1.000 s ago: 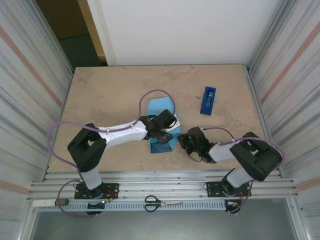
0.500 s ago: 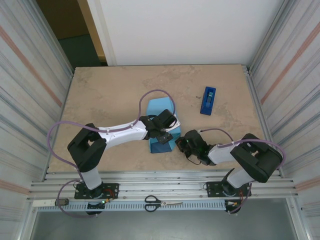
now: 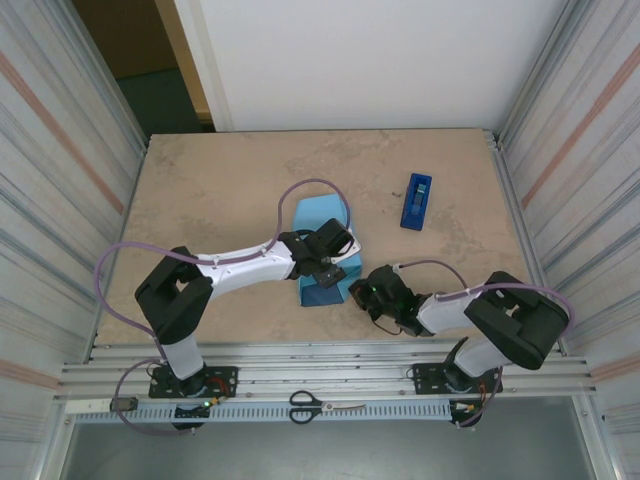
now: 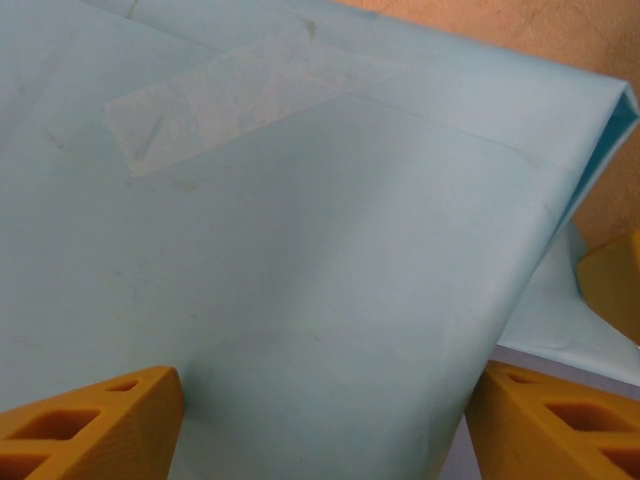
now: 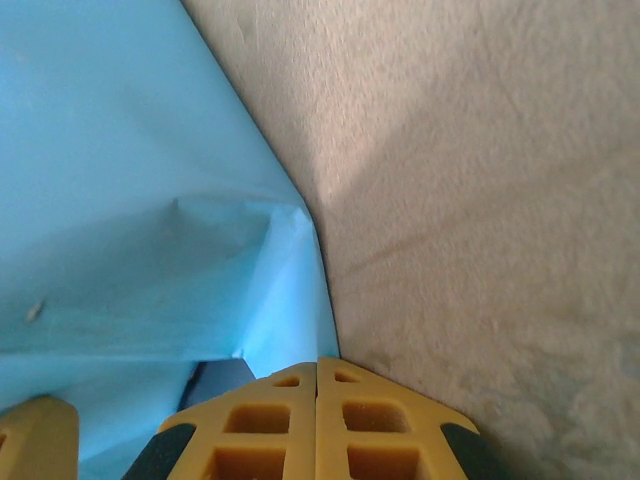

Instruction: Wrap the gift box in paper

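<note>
- As the right gripper [image 3: 362, 290] slides left, fingers clenched, its tip now meets the loose corner of the sky-blue paper sheet [image 4: 300, 250]. A tuck looks imminent.
- Left gripper [image 4: 320, 420] stays astride the bundle, jaws spread wide; gripping or bracing, I cannot tell.
- Dark-blue gift box sits partly hidden inside that fold.
- Beige table [image 3: 220, 190] offers open room all round; narrow dark-blue tape dispenser [image 3: 417, 201] lies well apart.
</note>
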